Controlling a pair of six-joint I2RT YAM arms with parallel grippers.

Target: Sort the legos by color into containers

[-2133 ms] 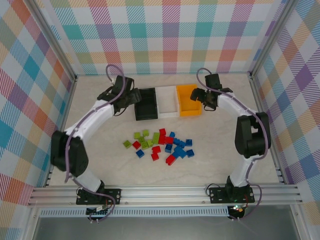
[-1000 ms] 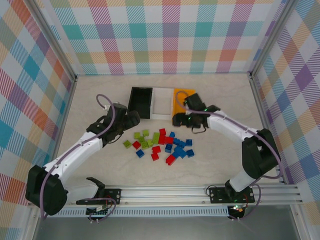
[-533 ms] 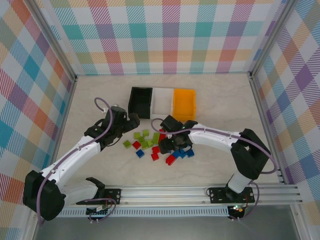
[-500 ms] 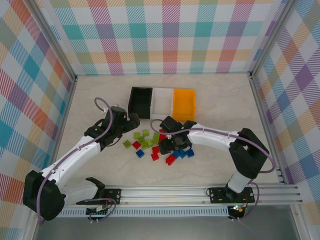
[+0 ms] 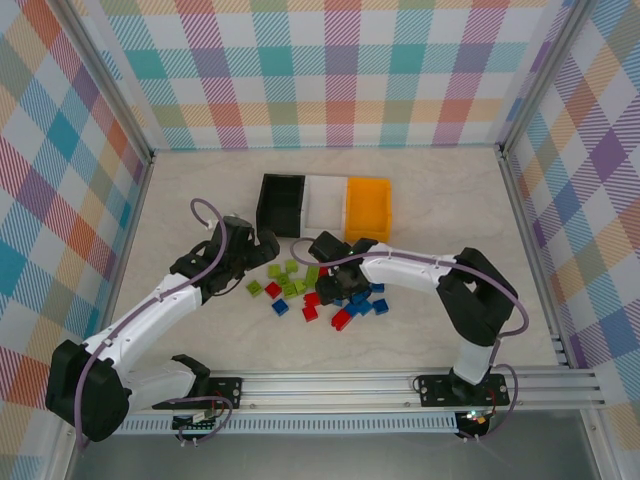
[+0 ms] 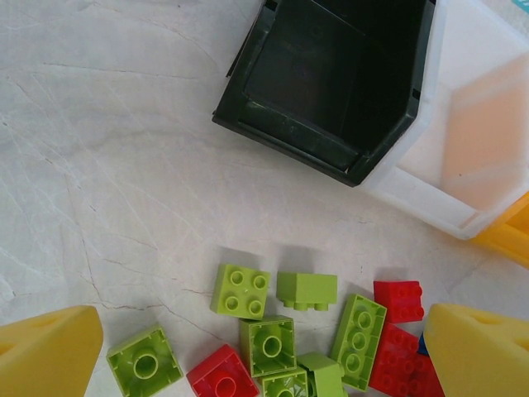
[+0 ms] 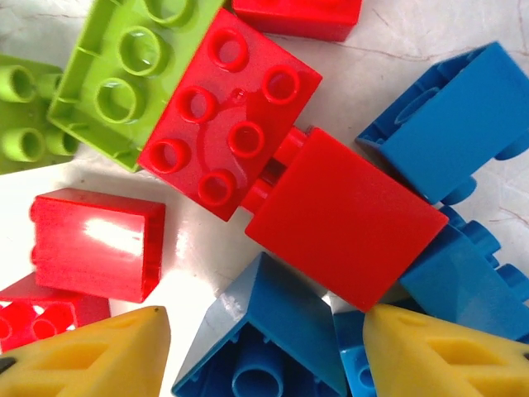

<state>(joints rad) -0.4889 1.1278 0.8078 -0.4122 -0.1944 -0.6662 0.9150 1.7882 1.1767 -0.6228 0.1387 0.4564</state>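
The legos lie in a loose pile mid-table: lime green ones (image 5: 285, 280) on the left, red ones (image 5: 314, 300) in the middle, blue ones (image 5: 360, 298) on the right. The containers stand joined behind the pile: black (image 5: 280, 205), white (image 5: 323, 205), orange-yellow (image 5: 367, 208). My left gripper (image 5: 262, 245) hovers wide open beside the green bricks (image 6: 240, 291), holding nothing. My right gripper (image 5: 335, 290) is low over the pile. Its yellow fingertips (image 7: 91, 356) stand open on either side of a blue brick (image 7: 273, 322), with thin gaps left. Red bricks (image 7: 231, 112) lie just beyond.
The black bin (image 6: 331, 83) and white bin (image 6: 471, 141) are close ahead of the left gripper, and both look empty. Checkered walls and metal rails (image 5: 330, 385) enclose the table. Bare tabletop (image 5: 200, 190) lies left of the bins, with more to the right of the pile.
My right arm swung from the orange-yellow bin down and left onto the pile, and its jaws narrowed around a blue brick. The left gripper stayed open and moved toward the green bricks.
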